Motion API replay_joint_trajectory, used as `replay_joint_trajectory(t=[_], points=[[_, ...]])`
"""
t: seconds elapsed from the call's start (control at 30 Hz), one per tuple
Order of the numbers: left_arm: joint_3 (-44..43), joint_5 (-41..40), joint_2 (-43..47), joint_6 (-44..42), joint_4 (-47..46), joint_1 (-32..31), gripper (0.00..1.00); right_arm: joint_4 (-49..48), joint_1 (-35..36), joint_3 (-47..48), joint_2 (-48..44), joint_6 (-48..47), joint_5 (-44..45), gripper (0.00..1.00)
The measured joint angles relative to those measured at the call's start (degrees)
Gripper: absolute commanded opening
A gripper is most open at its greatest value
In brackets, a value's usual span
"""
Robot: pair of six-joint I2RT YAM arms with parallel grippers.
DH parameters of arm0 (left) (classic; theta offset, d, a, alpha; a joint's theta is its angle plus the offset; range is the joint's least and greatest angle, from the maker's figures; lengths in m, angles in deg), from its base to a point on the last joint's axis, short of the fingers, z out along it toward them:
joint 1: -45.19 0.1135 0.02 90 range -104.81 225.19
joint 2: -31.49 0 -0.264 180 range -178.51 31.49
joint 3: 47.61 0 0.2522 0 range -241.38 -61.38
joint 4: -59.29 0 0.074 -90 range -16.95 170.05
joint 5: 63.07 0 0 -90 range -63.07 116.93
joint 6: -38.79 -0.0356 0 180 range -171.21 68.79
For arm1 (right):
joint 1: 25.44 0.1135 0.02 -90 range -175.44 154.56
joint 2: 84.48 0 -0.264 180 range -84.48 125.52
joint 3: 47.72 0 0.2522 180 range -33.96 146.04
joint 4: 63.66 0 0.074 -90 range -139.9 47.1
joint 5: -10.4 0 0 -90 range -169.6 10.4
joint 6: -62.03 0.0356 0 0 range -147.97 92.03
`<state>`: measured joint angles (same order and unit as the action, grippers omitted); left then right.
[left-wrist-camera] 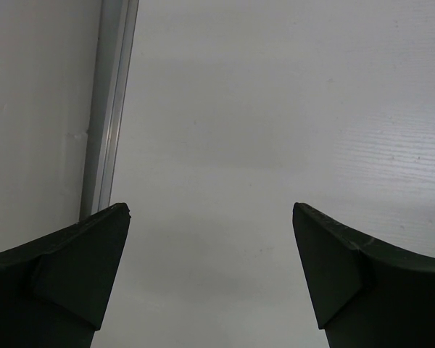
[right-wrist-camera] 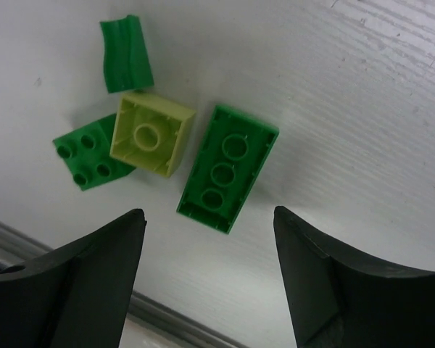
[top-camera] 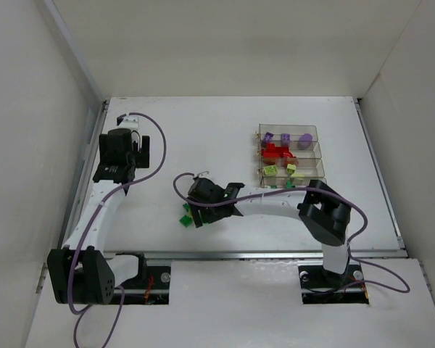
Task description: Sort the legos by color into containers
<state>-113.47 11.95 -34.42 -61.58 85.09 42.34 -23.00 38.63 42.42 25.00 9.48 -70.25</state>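
Several loose legos lie together under my right gripper point(right-wrist-camera: 209, 213): a long green brick point(right-wrist-camera: 228, 167) upside down, a yellow-green square brick point(right-wrist-camera: 152, 134) upside down, a green studded brick point(right-wrist-camera: 83, 156) and a dark green curved piece point(right-wrist-camera: 127, 54). The right gripper point(top-camera: 192, 214) is open, and the long brick's near end reaches the line between its tips. From above, only a bit of green point(top-camera: 183, 217) shows beside it. The containers point(top-camera: 315, 132) stand at the right and hold purple point(top-camera: 284, 138), red point(top-camera: 275, 152) and yellow-green point(top-camera: 279, 170) legos. My left gripper point(left-wrist-camera: 210, 206) is open over bare table at the far left point(top-camera: 118, 141).
A metal rail point(left-wrist-camera: 109, 109) runs along the table's left edge beside the left gripper, with a white wall beyond it. Another rail point(top-camera: 254, 255) borders the near edge, close to the loose legos. The right forearm point(top-camera: 275, 203) lies just in front of the containers.
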Motion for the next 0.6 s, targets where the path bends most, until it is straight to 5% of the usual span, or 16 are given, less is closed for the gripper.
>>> replay_joint_trajectory(t=[0.13, 0.2, 0.4, 0.6], points=[[0.0, 0.39, 0.02, 0.02, 0.02, 0.0, 0.94, 0.66, -0.02, 2.43, 3.61, 1.88, 2.43, 0.72], [0.0, 0.57, 0.02, 0.24, 0.02, 0.0, 0.94, 0.87, -0.02, 3.06, 4.24, 2.47, 3.52, 0.6], [0.0, 1.81, 0.02, 0.42, 0.04, 0.0, 0.94, 0.74, -0.02, 3.08, 4.55, 3.89, 4.61, 0.0], [0.0, 2.23, 0.02, 0.44, 0.07, 0.0, 0.94, 1.53, -0.02, -0.24, 1.53, 4.68, 6.82, 0.0]])
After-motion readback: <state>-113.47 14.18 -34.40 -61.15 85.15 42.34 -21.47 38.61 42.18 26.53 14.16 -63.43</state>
